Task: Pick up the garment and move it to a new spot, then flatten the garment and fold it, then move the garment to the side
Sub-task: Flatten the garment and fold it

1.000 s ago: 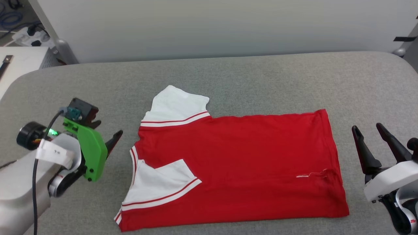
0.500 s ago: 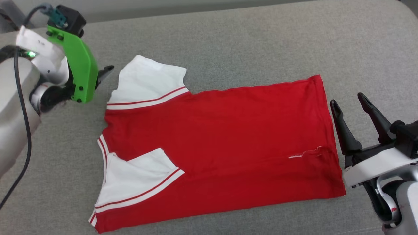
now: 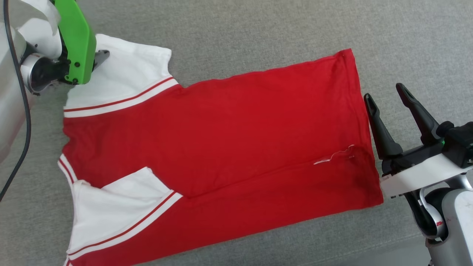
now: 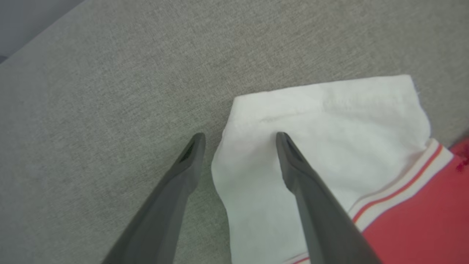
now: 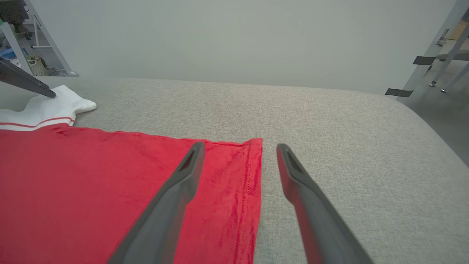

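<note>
Left hand [image 4: 240, 135] has reached the garment [image 3: 229, 140], spread wide astride its sleeve edge, empty; right hand [image 3: 384, 92] open, empty

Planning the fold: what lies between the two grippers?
The garment lies flat on the grey surface between left gripper and right gripper, in the head view.

Both tools spread wide, one on each side.
The left tool [image 4: 240, 135], behind a green wrist bracket [image 3: 75, 40], sits at the head view's upper left; the right tool [image 3: 384, 92] stands at the lower right, dark fingers [image 3: 380, 129] pointing up.
</note>
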Motion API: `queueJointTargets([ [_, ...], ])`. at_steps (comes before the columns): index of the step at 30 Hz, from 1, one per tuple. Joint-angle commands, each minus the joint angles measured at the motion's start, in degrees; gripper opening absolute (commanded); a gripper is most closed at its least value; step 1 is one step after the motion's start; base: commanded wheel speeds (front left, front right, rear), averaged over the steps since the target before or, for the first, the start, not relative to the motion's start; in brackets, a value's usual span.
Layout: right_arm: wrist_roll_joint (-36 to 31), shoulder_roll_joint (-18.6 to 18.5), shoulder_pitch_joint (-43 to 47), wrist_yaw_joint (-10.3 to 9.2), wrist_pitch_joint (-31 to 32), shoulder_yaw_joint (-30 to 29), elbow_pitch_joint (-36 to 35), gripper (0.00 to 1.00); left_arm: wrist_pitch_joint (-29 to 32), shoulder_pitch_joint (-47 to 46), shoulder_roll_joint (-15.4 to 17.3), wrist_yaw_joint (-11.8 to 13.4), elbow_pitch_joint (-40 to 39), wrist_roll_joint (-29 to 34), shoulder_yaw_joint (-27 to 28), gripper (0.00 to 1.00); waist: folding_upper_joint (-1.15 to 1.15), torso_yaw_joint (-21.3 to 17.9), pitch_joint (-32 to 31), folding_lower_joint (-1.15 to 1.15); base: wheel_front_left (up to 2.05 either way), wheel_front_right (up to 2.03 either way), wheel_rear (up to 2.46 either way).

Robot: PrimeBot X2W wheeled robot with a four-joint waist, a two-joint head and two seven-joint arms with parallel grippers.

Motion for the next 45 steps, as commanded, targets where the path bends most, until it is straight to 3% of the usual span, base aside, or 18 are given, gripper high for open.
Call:
queueJointTargets([
  [1, -0.44, 0.17, -1.13, -0.04, -0.52, 0.04, 0.1, 1.0, 0.77, -0.3, -0.08, -0.3, 0.86, 0.58, -0.6, 1.0, 0.0, -2.19, 2.78, -0.01, 0.0, 0.0, 0.0],
  [5, -0.33, 0.07, -1.73, -0.04, -0.94, -0.1, 0.72, 1.0, 2.61, 0.94, 0.6, -0.55, 2.47, 1.16, -2.45, 1.0, 0.0, -2.44, 3.0, -0.01, 0.0, 0.0, 0.0],
  [6, -0.2, -0.03, -1.79, -0.04, -1.03, -0.27, 0.83, 1.0, 3.09, 1.54, 0.73, -0.63, 2.65, 0.83, -2.72, 0.7, 0.0, -2.43, 2.9, -0.01, 0.0, 0.0, 0.0],
  [7, -0.12, -0.06, -1.82, -0.04, -1.1, -0.48, 0.91, 1.0, 3.42, 1.96, 0.86, -0.7, 2.61, 0.79, -3.11, 0.22, 0.0, -2.37, 2.78, -0.01, 0.0, 0.0, 0.0],
  [8, -0.1, -0.08, -1.86, -0.04, -1.16, -0.74, 0.96, 1.0, 3.76, 2.44, 1.03, -0.8, 2.34, 0.72, -3.61, 0.0, 0.0, -2.24, 2.58, -0.01, 0.0, 0.0, 0.0],
  [15, 0.26, -1.51, -3.34, -0.04, -0.33, -2.18, 0.69, 1.0, 0.04, 2.59, 1.34, -1.03, -0.18, 2.09, -4.99, 0.0, 0.0, -0.38, 0.05, -0.01, 0.0, 0.0, 0.0],
  [19, 0.35, -4.88, -6.61, -0.04, 1.9, -2.37, 0.45, 1.0, -4.3, 1.3, 0.88, -1.06, -1.71, 4.3, -5.57, 0.0, 0.0, 1.17, -1.88, -0.01, 0.0, 0.0, 0.0],
  [23, 2.47, -10.76, -11.43, -0.04, 9.28, 0.72, -0.04, 1.0, -8.57, 0.98, 0.06, -1.08, -4.62, 5.92, -6.64, 0.0, 0.0, 3.28, -3.82, -0.01, 0.0, 0.0, 0.0],
  [28, 9.51, -18.88, -18.41, -0.04, 24.13, 9.11, 1.61, 1.0, -11.26, 1.69, -0.73, -1.09, -7.44, 7.21, -8.1, 0.0, 0.0, 5.89, -5.4, -0.01, 0.0, 0.0, 0.0],
  [34, 18.72, -24.55, -25.92, -0.04, 41.23, 16.68, 6.54, 1.0, -13.99, 1.75, -1.97, -1.09, -9.53, 8.13, -8.86, 0.0, 0.0, 8.34, -5.7, -0.01, 0.0, 0.0, 0.0],
  [40, 23.44, -24.63, -32.18, -0.04, 50.66, 19.81, 14.76, 1.0, -15.62, 0.66, -2.75, -1.09, -10.98, 9.03, -9.34, 0.0, 0.0, 10.23, -4.49, -0.01, 0.0, 0.0, 0.0],
  [45, 24.33, -22.73, -36.17, -0.04, 52.5, 22.01, 20.0, 1.0, -16.65, -0.58, -3.21, -1.09, -11.41, 9.68, -9.6, 0.0, 0.0, 11.5, -2.94, -0.01, 0.0, 0.0, 0.0],
])
